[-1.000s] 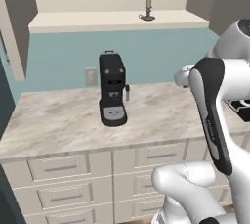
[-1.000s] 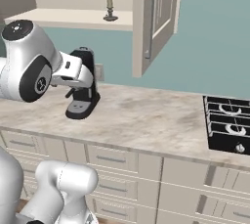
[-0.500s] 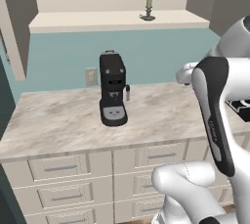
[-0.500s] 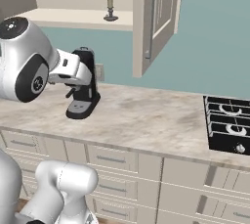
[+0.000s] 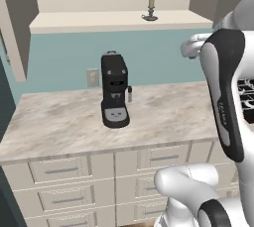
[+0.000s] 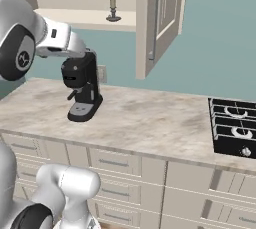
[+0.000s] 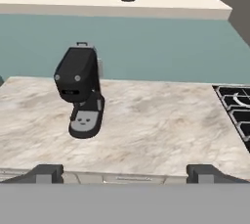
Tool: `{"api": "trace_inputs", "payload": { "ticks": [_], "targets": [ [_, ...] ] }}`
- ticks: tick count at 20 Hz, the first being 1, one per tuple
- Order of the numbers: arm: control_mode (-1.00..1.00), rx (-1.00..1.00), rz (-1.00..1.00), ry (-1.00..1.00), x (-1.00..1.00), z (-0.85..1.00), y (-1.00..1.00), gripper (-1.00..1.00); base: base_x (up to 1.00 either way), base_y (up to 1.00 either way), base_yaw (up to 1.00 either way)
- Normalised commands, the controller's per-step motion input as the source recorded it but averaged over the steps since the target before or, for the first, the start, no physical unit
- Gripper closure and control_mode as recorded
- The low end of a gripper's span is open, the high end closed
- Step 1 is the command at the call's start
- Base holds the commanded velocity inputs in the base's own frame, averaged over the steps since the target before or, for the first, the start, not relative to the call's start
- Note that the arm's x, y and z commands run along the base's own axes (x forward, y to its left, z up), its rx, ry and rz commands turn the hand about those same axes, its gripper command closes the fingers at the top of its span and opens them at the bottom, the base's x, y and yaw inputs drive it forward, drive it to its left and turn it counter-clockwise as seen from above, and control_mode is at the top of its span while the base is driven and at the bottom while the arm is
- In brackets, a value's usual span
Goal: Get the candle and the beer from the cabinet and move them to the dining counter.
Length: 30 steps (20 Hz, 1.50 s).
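1. On the counter (image 5: 163,117) at left, the black coffee machine (image 5: 114,91) sits as it did a second ago.
2. Centre, the candle (image 5: 151,7) waits on the open cabinet (image 5: 119,20) shelf; no beer is visible.
3. Right, the arm has lifted higher, its tool (image 7: 124,171) spread wide and empty, apparently starting the reach for the candle.

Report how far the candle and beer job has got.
Done: the cabinet door stands open. In hand: nothing; the gripper is open and empty, facing the worktop with the coffee machine. Left: the candle is on the cabinet shelf, not yet picked up. I cannot see the beer or the dining counter, so both moves are still to do.
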Motion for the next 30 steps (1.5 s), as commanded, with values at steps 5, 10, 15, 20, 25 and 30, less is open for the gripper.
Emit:
{"api": "trace_inputs", "payload": {
  "ticks": [5,10,15,20,25,30],
  "targets": [
    [-1.0,0.0,0.0,-0.24,0.0,0.3,0.0,-1.0,0.0,0.0,0.0],
    [-1.0,0.0,0.0,-0.37,0.0,-0.1,0.0,-1.0,0.0,0.0,0.0],
    [-1.0,0.0,0.0,-0.12,0.02,0.11,0.0,-1.0,0.0,0.0,0.0],
    [-1.0,0.0,0.0,0.0,0.27,0.25,0.0,-1.0,0.0,0.0,0.0],
    [-1.0,0.0,0.0,0.06,0.39,0.28,0.0,-1.0,0.0,0.0,0.0],
    [-1.0,0.0,0.0,0.07,0.42,0.08,0.0,-1.0,0.0,0.0,0.0]
  ]
}}
